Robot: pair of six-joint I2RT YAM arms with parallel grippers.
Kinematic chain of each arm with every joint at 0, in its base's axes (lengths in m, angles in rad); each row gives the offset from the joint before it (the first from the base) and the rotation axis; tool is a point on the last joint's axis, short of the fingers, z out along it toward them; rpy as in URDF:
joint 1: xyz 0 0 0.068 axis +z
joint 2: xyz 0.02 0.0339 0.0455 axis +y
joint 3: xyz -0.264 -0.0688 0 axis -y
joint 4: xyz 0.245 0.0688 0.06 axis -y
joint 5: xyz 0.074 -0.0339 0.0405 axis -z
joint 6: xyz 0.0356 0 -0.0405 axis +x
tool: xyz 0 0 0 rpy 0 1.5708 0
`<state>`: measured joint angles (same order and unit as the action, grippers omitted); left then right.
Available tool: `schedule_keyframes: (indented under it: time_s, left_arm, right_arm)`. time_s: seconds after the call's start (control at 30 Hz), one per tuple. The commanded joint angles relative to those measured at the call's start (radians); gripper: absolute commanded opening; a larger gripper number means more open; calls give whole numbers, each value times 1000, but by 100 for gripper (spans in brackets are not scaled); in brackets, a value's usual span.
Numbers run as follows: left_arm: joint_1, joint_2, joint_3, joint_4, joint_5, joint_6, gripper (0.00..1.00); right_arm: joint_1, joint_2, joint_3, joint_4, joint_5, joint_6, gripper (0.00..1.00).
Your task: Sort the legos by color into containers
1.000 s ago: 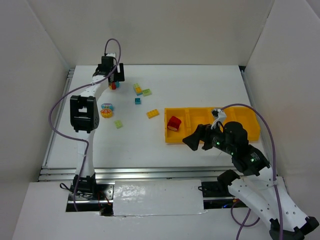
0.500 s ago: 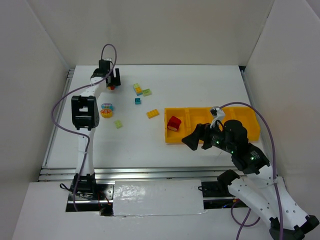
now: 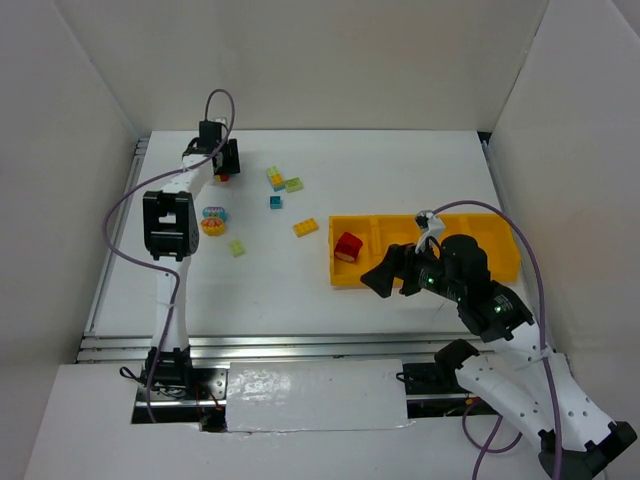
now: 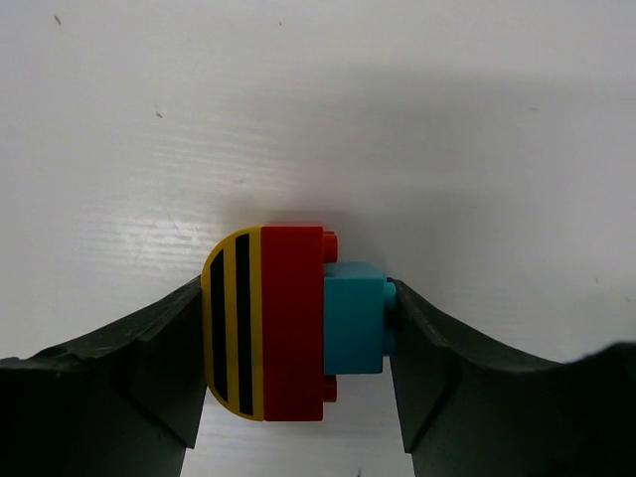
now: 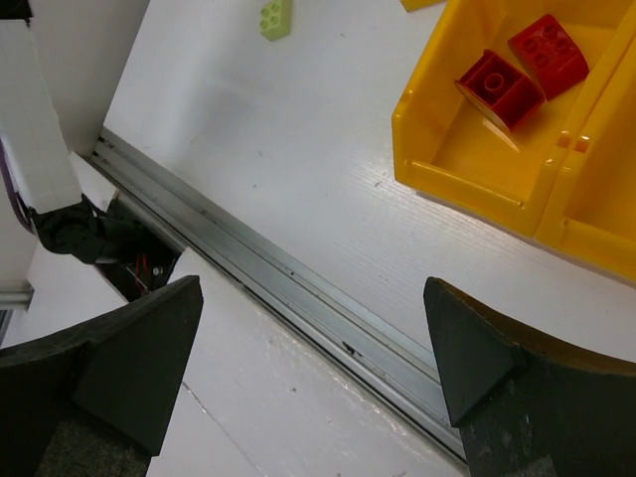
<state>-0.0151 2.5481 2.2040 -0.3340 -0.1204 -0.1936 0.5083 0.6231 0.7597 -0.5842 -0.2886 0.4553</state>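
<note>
1. The left arm stretches to the table's point(image 3: 400, 170) 10 o'clock corner, its left gripper point(image 3: 222, 160) pointing down. The right gripper point(image 3: 392, 278) hovers at the tray's point(image 3: 345, 278) near rim, jaws wide apart.
2. The clump point(image 4: 288, 323) lies on the table — clamped between the left fingers, yellow face at 9 o'clock and teal brick at 3.
3. In the left wrist view its red brick runs 12 to 6 — studs toward 3.

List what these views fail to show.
- Top view: the brick clump in the jaws of the left arm is tiny and half covered by them; its colours are unclear.
- Top view: the right arm covers the near side of the tray at its middle compartments.
- Right wrist view: the right edge cuts off the tray past the two red bricks; the top edge clips the pale green brick.
</note>
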Motion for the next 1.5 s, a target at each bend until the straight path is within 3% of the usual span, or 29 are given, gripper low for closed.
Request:
schedule_keyframes:
  time_s: [0.0,0.07,0.17,0.2,0.43,0.63,0.77,0.9,1.07,1.47]
  left_arm:
    - [-3,-167,-85,29,65,-50,0]
    - [-5,-309,-156,61,111,-78,0]
    - [-17,-551,-420,142,276,-130,0]
    - [-96,-921,-657,163,328,-132,0]
    - [-386,-1418,-1015,151,317,-190,0]
    - [-502,-1678,-1219,165,386,-230,0]
    - [-560,-1707,-1264,144,467,-204,0]
    - [-679,-1680,-1276,139,502,-127,0]
    - [-828,-1623,-1258,144,428,-38,0]
    - [-916,-1433,-1130,173,349,118,0]
  right_arm:
    - [7,15,24,75,18,8,100]
    - [7,13,20,89,75,48,100]
    - [4,-6,38,96,170,126,100]
    - [-2,-41,99,101,236,243,100]
    - [-2,-33,162,182,174,341,100]
    - [2,52,132,352,-21,457,95]
    - [27,122,124,418,-75,517,93]
    - [79,170,147,373,5,505,93]
    - [144,256,155,324,34,477,94]
    - [210,204,29,406,-58,502,92]
